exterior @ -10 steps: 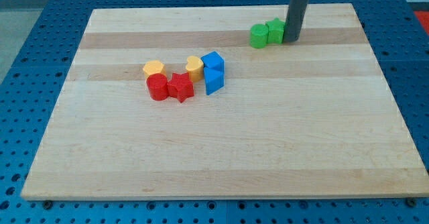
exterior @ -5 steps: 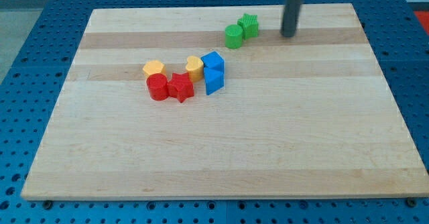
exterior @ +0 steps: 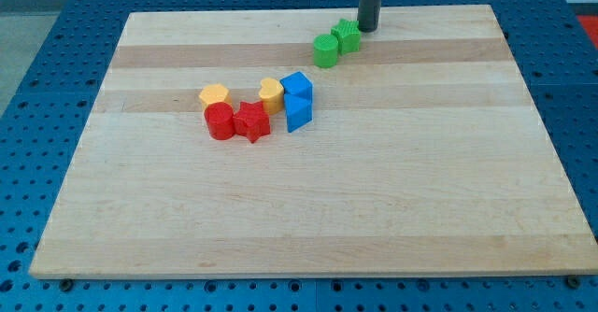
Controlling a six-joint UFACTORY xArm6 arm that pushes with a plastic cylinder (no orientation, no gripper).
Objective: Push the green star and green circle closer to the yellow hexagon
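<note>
Green star [exterior: 348,36] and green circle [exterior: 325,50] sit touching near the worktop's [exterior: 420,181] top edge; your tip [exterior: 368,29], no pincer, waits behind the star, needing a push toward the yellow hexagon [exterior: 214,95].

A straight, smooth, dark grey cylindrical rod enters from the view's top edge, plain and unmarked, ending in my tip [exterior: 368,29], blunt and flat.

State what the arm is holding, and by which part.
Nothing is held. My tip stands just above-right of the green star, which touches the green circle.
</note>
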